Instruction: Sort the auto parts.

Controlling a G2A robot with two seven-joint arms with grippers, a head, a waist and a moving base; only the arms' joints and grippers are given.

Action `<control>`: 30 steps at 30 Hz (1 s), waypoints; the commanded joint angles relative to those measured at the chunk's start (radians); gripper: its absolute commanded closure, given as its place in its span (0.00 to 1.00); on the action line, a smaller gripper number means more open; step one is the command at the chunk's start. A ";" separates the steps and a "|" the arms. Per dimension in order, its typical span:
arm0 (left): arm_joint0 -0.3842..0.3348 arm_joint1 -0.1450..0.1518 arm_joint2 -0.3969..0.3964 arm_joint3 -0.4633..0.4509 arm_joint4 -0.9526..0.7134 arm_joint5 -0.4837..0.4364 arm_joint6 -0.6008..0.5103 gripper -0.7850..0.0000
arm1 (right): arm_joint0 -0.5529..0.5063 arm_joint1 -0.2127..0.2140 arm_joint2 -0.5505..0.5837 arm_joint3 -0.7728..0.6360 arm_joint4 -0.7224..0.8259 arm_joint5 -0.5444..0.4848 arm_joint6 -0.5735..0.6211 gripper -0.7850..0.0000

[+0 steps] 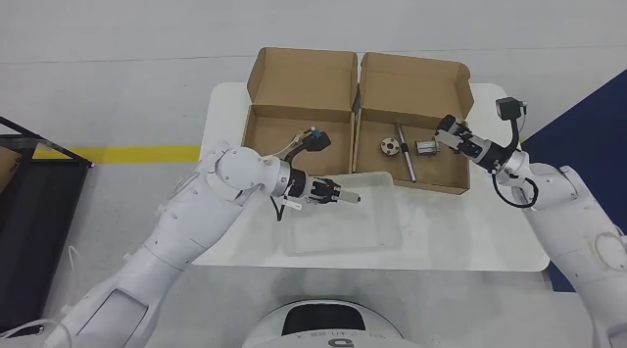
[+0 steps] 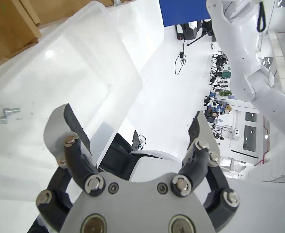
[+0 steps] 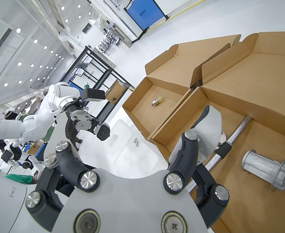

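Two open cardboard boxes stand at the back of the white table. The right box [image 1: 439,179] holds a metal rod [image 3: 237,129], a ribbed metal cylinder [image 3: 266,168] and a round part [image 1: 391,145]. My right gripper [image 3: 140,122] hangs open just above that box, near the rod, with nothing between its fingers. A small metal part [image 3: 157,101] lies in the left box [image 1: 265,137]. In front of the boxes a clear plastic tray [image 2: 123,56] holds two small bolts [image 2: 5,116]. My left gripper [image 2: 132,124] stands open over the tray's far edge [image 1: 350,196].
The tray [image 1: 343,235] fills the table's front middle, with bare tabletop [image 1: 470,230] to its right. The boxes' raised lids [image 1: 304,74] stand at the back. A black rack [image 1: 29,211] is on the floor, left of the table.
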 commanded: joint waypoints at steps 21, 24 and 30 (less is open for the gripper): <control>-0.143 -0.070 0.302 0.135 0.505 0.294 0.011 0.00 | 0.000 0.000 0.000 0.000 0.000 0.000 0.000 0.00; -0.150 -0.077 0.304 0.148 0.523 0.314 0.047 0.00 | 0.000 0.000 0.000 0.000 0.000 0.000 0.000 0.00; -0.154 -0.090 0.298 0.191 0.534 0.317 0.138 0.00 | 0.000 0.000 0.000 0.000 0.000 0.000 0.000 0.00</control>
